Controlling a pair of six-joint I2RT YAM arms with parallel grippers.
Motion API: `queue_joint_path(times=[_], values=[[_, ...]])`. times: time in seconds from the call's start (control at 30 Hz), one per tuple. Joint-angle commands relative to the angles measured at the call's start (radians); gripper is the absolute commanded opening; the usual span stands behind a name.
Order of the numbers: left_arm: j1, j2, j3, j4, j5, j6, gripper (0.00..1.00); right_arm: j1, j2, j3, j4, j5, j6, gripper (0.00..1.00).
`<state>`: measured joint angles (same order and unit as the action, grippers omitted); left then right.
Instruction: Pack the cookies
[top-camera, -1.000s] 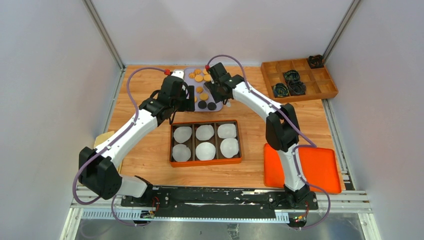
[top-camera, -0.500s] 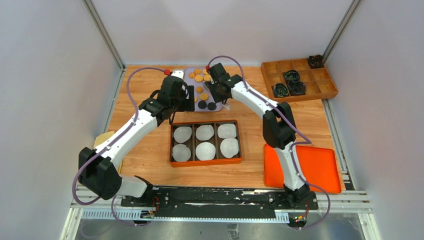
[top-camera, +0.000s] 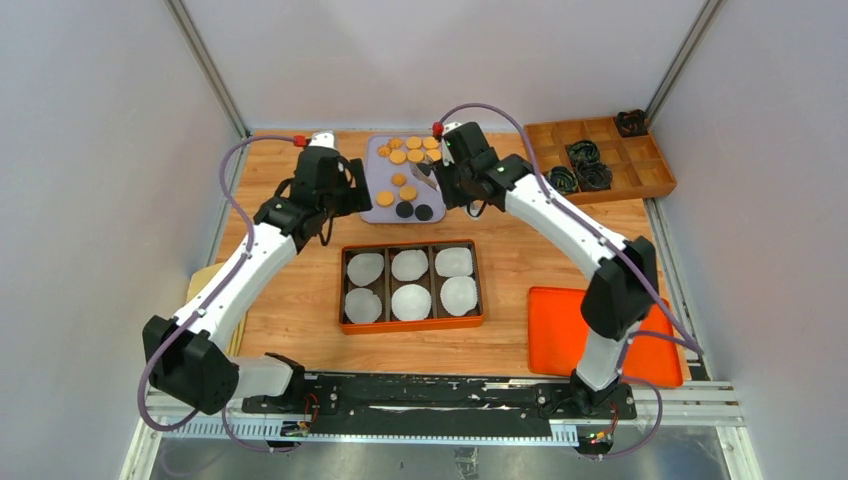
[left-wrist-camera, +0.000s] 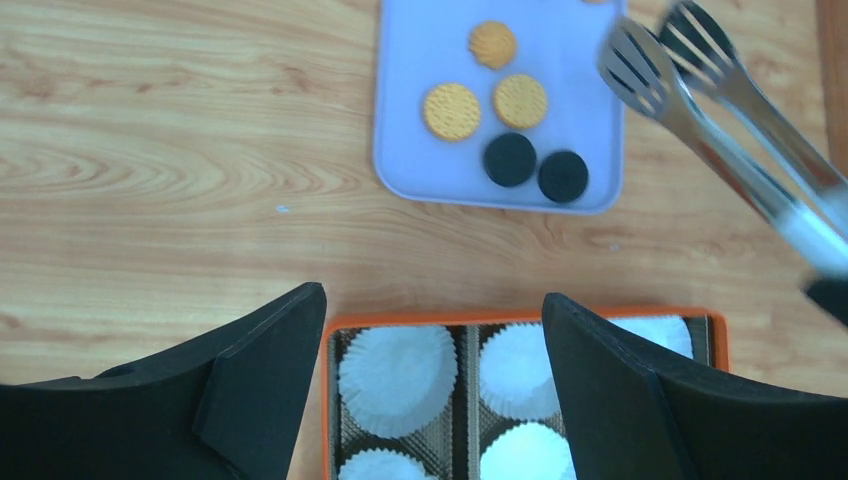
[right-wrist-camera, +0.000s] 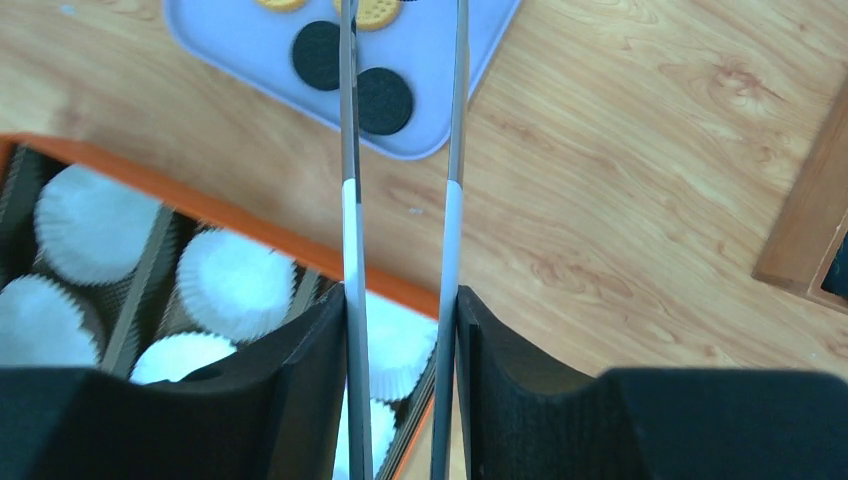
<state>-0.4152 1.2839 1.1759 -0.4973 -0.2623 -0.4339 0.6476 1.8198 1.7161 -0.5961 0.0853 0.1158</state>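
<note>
Golden, coin-round cookies (left-wrist-camera: 452, 110) lie flat on a smooth pale-lavender tray (left-wrist-camera: 420, 170) at the far side of the wood-grain table (left-wrist-camera: 150, 180), with two black discs (left-wrist-camera: 511, 159) at the tray's near edge. The right gripper (right-wrist-camera: 400, 310) is clamped around slim metal tongs (right-wrist-camera: 350, 150), whose slotted tips hang apart over the tray. The left gripper (left-wrist-camera: 432, 300), fingers spread wide and holding nothing, hovers beside the tray, beyond an orange box (left-wrist-camera: 520, 317) lined with pleated white paper liners (left-wrist-camera: 397, 365).

No text, label, brand, number or sign is legible in any view. Any marking on the faces of the cookies (left-wrist-camera: 452, 110) is too small to make out, in the overhead view.
</note>
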Motion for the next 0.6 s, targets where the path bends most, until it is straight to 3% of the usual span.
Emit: queue_joint_path(times=[0.0,0.17,0.37,0.57], values=[[0.134,0.003,-0.015,0.036,0.134,-0.108,0.87,0.065,-0.133,-0.098,0.013,-0.032,0.009,0.0],[0.188,0.015,-0.003,0.043,0.077,-0.137,0.87,0.163,-0.247,-0.186,-0.018,-0.063,0.0,0.0],[0.285,0.042,0.008,0.089,0.222,-0.212,0.87,0.319,-0.323,-0.273,-0.038,-0.068,0.008,0.0],[0.291,0.036,-0.016,0.094,0.255,-0.21,0.86,0.421,-0.294,-0.289,-0.039,-0.07,0.025,0.0]])
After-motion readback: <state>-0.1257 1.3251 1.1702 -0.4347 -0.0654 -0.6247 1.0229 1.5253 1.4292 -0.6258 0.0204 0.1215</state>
